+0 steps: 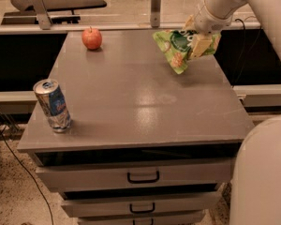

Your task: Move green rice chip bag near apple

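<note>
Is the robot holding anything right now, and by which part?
Yes: the gripper is shut on the green rice chip bag, pinching it right of its middle as seen, over the far right of the table.

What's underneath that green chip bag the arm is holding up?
The gripper, at the far right, holds the green rice chip bag above bare grey tabletop; only the bag's shadow shows beneath it. The gripper hides part of the bag's right side.
</note>
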